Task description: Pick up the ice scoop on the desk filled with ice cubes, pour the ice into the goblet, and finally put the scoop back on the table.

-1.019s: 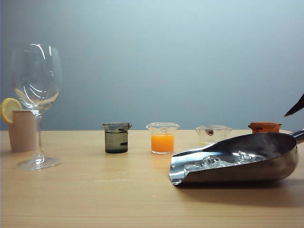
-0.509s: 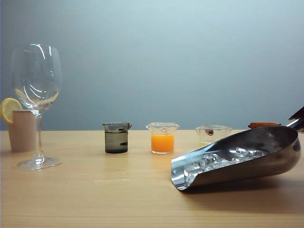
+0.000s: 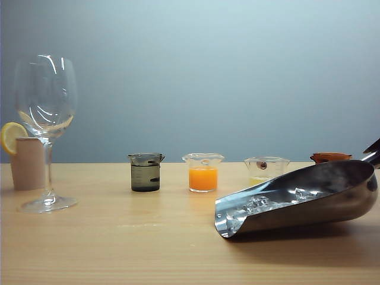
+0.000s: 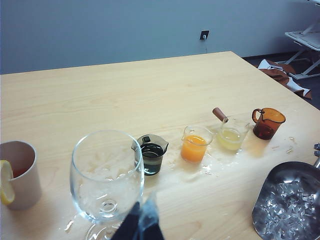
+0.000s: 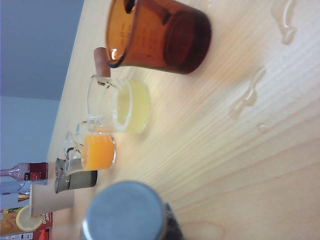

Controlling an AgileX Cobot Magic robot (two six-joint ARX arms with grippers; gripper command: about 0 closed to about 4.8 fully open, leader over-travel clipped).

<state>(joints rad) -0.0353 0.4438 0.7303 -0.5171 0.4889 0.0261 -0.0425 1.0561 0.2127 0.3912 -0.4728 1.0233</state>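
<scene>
One goblet (image 3: 46,133) is stood at the left of the table (image 3: 119,249), with one beige cup (image 3: 27,162) bearing one lemon slice (image 3: 12,136) just behind it. Four small beakers are lined along the middle: dark (image 3: 145,172), orange (image 3: 203,172), pale yellow (image 3: 266,168) and amber (image 3: 330,158). One ice scoop (image 3: 297,199) is placed at the right, its lip on the wood, ice cubes (image 3: 261,203) inside. Against a second ago, its handle end is raised and the bowl tipped. The right gripper (image 3: 373,146) is glimpsed at the handle; the handle appears to be clamped. The left gripper (image 4: 141,224) is held near the goblet with fingers together, empty.
</scene>
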